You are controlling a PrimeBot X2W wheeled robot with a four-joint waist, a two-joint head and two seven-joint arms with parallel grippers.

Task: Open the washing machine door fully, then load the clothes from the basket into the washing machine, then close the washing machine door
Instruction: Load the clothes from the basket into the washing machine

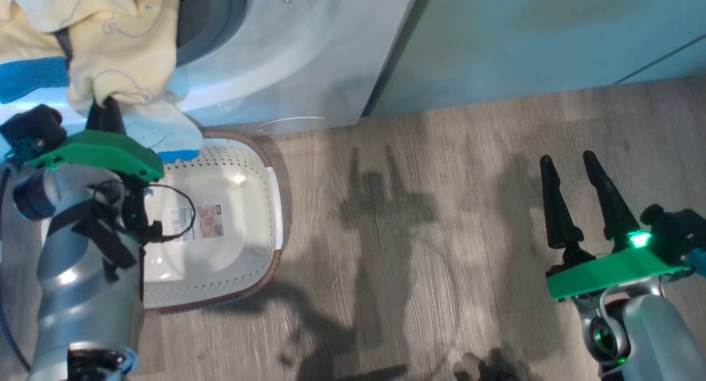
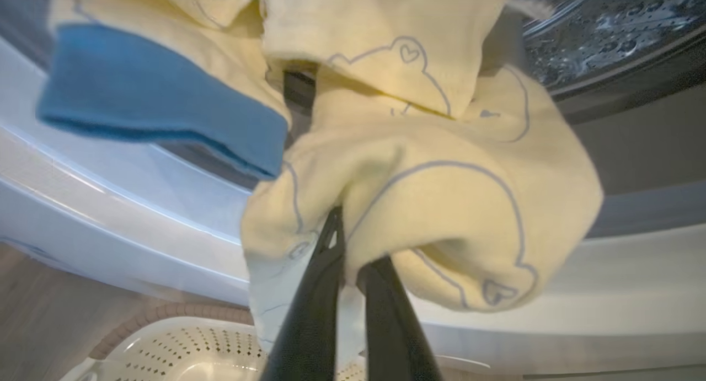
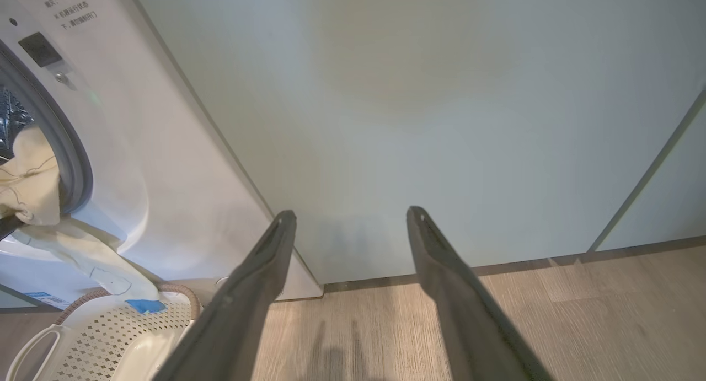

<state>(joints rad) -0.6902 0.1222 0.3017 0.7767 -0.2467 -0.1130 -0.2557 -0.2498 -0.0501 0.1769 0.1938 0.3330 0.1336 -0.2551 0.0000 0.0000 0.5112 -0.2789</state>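
Left tool (image 2: 350, 248): dark fingers pressed together, pinching a fold of the clothes (image 2: 441, 204). The clothes are pale yellow with a blue patch and faint printed outlines. They are bunched at the lower rim of the washing machine (image 1: 309, 55) opening, with one strip trailing down into the basket (image 1: 237, 248).
Basket: cream, perforated, brown rim, label on its floor. It stands on the wooden floor (image 1: 441, 204), just beside the machine's front.
Right tool (image 1: 568, 159): fingers spread, holding nothing, above the floor, well apart from the basket and facing the teal cabinet (image 1: 524, 39).
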